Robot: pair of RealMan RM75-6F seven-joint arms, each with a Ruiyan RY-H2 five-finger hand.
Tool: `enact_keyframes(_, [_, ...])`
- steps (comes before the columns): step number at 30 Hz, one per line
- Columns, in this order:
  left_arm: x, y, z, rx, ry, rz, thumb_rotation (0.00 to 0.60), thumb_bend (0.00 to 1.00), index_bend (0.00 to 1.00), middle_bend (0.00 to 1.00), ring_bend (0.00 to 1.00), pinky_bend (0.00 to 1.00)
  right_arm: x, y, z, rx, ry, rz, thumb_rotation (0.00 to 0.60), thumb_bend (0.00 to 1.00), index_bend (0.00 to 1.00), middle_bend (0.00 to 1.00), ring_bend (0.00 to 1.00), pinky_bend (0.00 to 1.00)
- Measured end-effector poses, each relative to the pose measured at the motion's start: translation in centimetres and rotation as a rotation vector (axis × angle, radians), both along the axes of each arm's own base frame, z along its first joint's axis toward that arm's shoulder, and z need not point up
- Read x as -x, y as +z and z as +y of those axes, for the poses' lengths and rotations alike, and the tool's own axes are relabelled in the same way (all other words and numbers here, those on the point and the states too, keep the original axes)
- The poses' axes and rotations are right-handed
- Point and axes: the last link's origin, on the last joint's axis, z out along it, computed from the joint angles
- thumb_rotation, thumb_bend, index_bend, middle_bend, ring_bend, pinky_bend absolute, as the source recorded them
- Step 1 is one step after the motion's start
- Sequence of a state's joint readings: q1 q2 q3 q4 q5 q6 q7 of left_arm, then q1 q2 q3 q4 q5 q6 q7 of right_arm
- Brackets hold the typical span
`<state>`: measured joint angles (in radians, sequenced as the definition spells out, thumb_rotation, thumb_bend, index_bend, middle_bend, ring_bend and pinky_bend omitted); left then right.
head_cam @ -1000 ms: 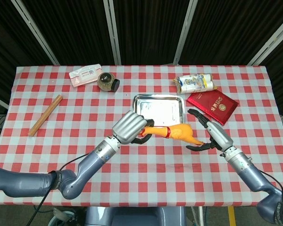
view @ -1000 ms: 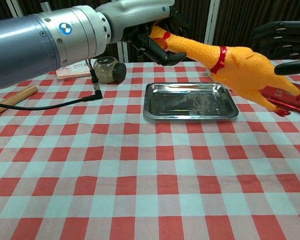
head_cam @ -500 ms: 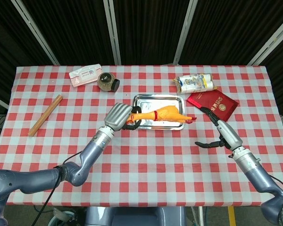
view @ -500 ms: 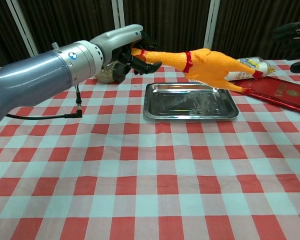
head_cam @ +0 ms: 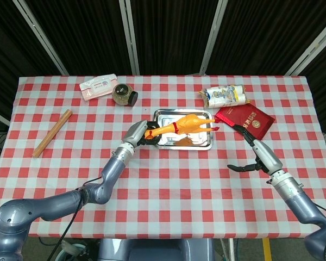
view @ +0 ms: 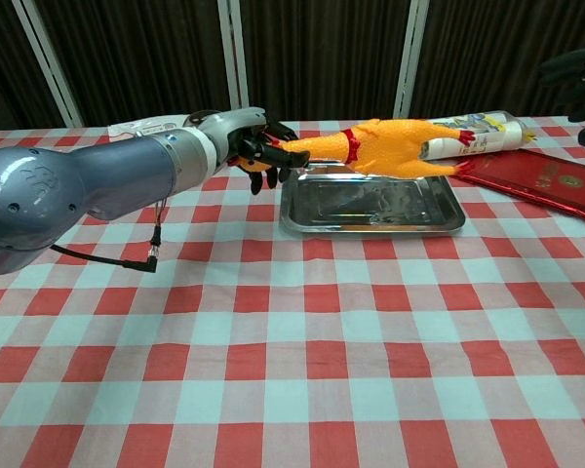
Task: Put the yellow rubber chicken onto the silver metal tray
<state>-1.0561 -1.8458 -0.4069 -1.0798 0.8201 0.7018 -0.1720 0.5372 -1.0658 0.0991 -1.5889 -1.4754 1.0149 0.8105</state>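
Chicken [head_cam: 180, 124] head hidden in left hand [head_cam: 137, 132] fingers.

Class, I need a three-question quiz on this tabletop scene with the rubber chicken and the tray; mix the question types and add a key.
1. True or false: the yellow rubber chicken lies flat on the silver metal tray, released.
2. Which robot hand grips the chicken?
A. the left robot hand
B. the right robot hand
C. both
3. Fill in: the object lying on the cloth just right of the tray is a red ____.

Key:
1. False; the left robot hand holds it by the head end, its body over the tray.
2. A; the right robot hand is open, off to the right.
3. Packet.
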Motion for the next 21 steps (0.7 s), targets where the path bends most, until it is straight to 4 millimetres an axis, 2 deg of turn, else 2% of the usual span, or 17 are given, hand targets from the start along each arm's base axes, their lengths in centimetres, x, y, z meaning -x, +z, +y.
enact_keyframes(5, [0.1, -0.9, 0.2, 0.017, 0.028, 0.001, 0.600, 0.75, 0.65, 0.68, 0.60, 0.63, 0.1, 0.0, -0.1, -0.007, -0.005, 0.003, 0.469, 0.16, 0.00, 0.00, 0.00, 0.07])
enact_keyframes(12, [-0.1, -1.4, 0.5, 0.033, 0.032, 0.020, 0.600, 0.66, 0.55, 0.58, 0.49, 0.42, 0.2, 0.0, -0.3, -0.011, -0.011, 0.003, 0.472, 0.16, 0.00, 0.00, 0.00, 0.07])
enact_keyframes(18, [-0.4, -1.4, 1.0, 0.059, 0.043, 0.019, 0.600, 0.55, 0.45, 0.45, 0.36, 0.25, 0.4, 0.1, -0.3, -0.007, -0.018, 0.002, 0.470, 0.16, 0.00, 0.00, 0.00, 0.07])
enact_keyframes(21, [-0.5, -1.3, 1.3, 0.071, 0.046, 0.022, 0.600, 0.48, 0.38, 0.37, 0.28, 0.14, 0.6, 0.3, -0.2, -0.005, -0.022, 0.004, 0.471, 0.16, 0.00, 0.00, 0.00, 0.07])
